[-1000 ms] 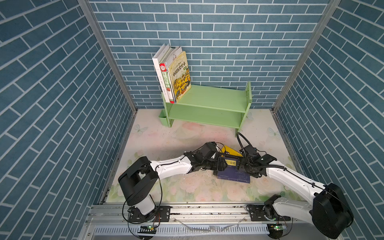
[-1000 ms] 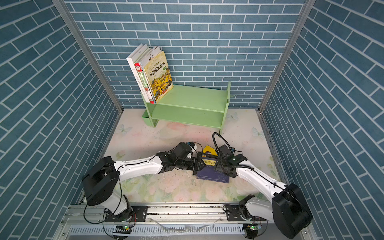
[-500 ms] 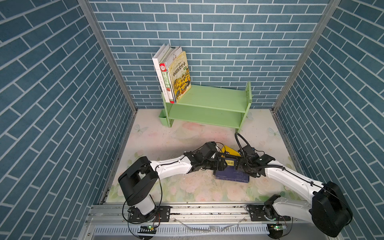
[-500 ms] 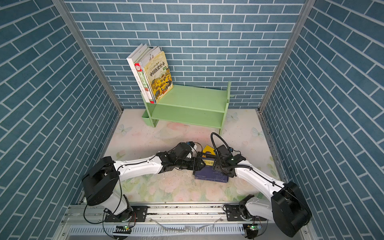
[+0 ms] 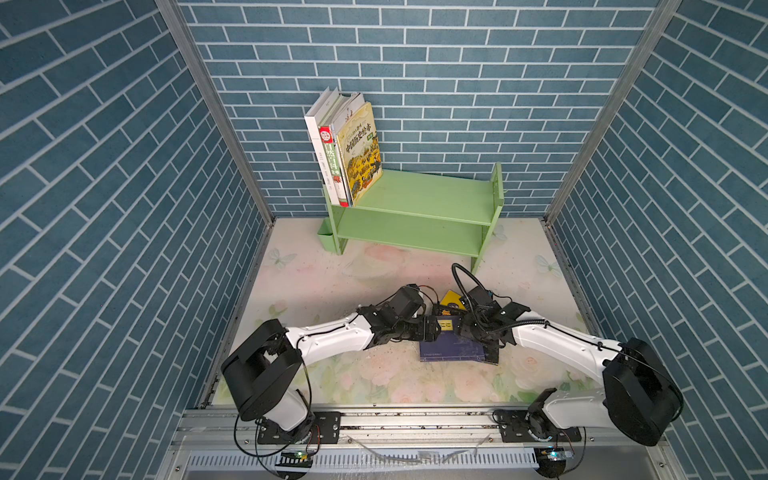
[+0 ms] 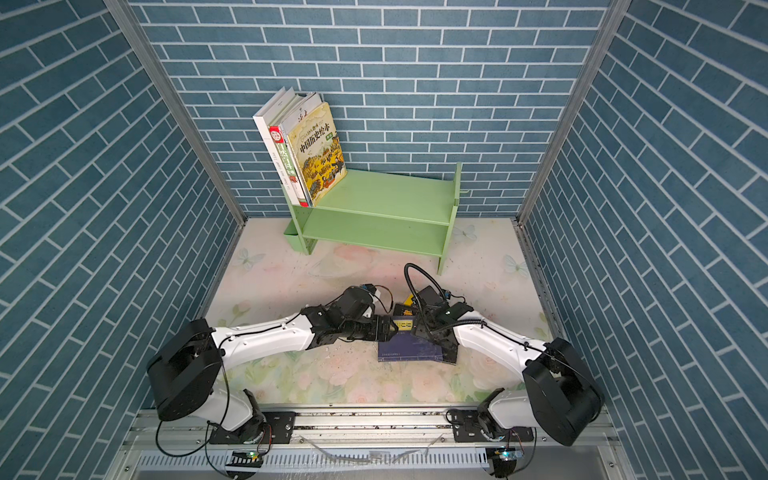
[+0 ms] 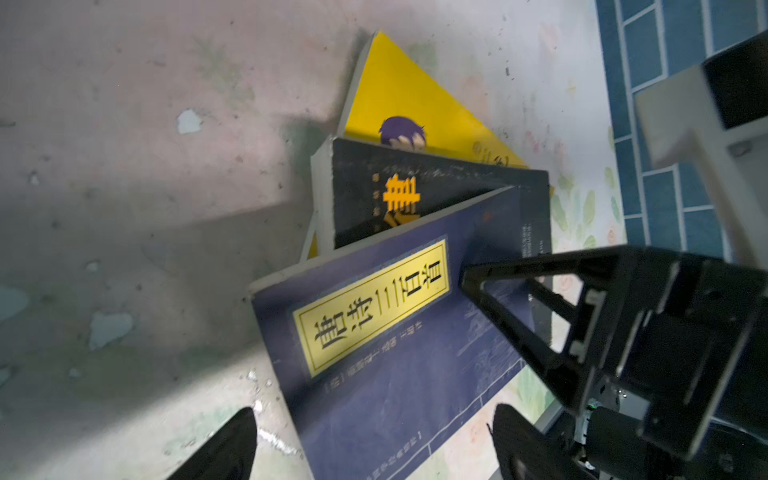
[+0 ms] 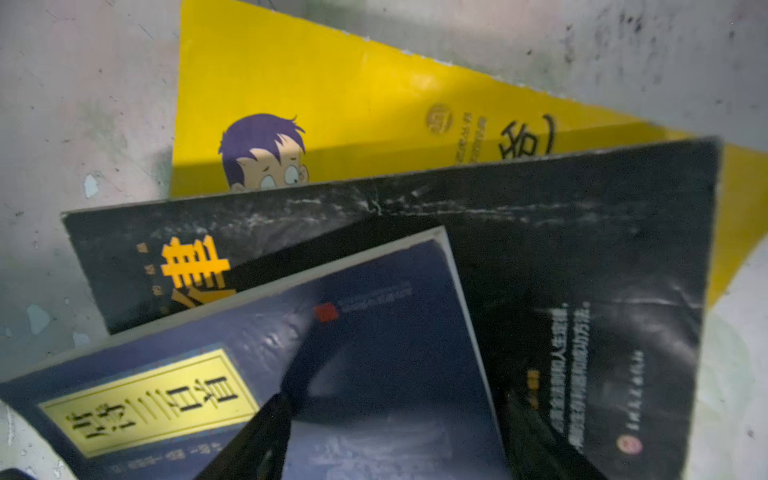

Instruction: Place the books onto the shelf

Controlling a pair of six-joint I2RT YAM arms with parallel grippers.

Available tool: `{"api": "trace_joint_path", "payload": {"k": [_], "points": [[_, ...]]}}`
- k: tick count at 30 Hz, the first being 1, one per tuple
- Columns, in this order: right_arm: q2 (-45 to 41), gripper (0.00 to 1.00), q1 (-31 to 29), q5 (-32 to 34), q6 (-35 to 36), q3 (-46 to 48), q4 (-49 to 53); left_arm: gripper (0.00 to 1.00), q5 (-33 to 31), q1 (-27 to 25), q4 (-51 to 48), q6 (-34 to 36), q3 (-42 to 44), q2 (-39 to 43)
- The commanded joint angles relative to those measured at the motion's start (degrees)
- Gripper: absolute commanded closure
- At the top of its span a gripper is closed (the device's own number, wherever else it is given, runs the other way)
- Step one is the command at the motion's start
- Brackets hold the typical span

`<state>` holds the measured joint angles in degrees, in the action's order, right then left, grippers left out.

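A navy book point(image 5: 453, 351) lies on top of a black book point(image 7: 361, 195), which rests on a bright yellow cartoon-man book point(image 8: 332, 104), all on the floral table. My left gripper point(image 7: 374, 444) is open and straddles a corner of the navy book point(image 7: 395, 374) without touching it. From the opposite side my right gripper point(image 8: 395, 449) is open over the navy book's other edge. One of its fingers point(image 8: 257, 436) is on the cover and the other is beside it over the black book. Several books point(image 5: 353, 149) lean at the left end of the green shelf point(image 5: 424, 195).
A small green box point(image 5: 326, 239) hangs on the shelf's left side. Blue brick walls close in the table on three sides. A metal rail point(image 5: 415, 419) runs along the front edge. The top tier to the right of the standing books and the lower tier hold nothing.
My right gripper has edged a little leftward over the navy book, closer to the left gripper. The left arm and the navy book have also shifted a little left.
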<state>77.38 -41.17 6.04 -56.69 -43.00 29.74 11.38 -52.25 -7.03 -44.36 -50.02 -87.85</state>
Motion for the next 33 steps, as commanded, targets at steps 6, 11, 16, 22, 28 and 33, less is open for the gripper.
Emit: {"api": "trace_joint_path", "payload": {"k": [6, 11, 16, 22, 28, 33], "points": [[2.15, 0.20, -0.62, -0.39, -2.29, -0.42, -0.29, 0.20, 0.33, 0.22, 0.48, -0.75, 3.33, -0.25], [2.22, 0.21, -0.71, -0.59, -2.27, 0.02, -0.71, 0.25, 4.17, 0.37, 6.81, -2.77, 2.84, -4.14], [2.67, 0.21, -0.84, -0.86, -2.30, 0.26, -0.82, 0.33, 7.72, 0.48, 12.74, -5.42, 2.31, -6.41], [3.74, 0.21, -0.93, -1.73, -2.26, -0.01, -2.45, 0.55, 6.01, 0.61, 11.69, -4.81, 2.11, -4.83], [7.83, 0.21, -1.61, -3.75, -1.27, -3.18, -4.88, 0.74, 4.78, 1.74, 11.15, -4.08, 2.83, -2.07], [11.94, 0.21, -2.64, -4.95, 0.21, -7.27, -6.63, 0.80, 3.44, 5.67, 8.96, -2.88, 4.40, 2.10]]}}
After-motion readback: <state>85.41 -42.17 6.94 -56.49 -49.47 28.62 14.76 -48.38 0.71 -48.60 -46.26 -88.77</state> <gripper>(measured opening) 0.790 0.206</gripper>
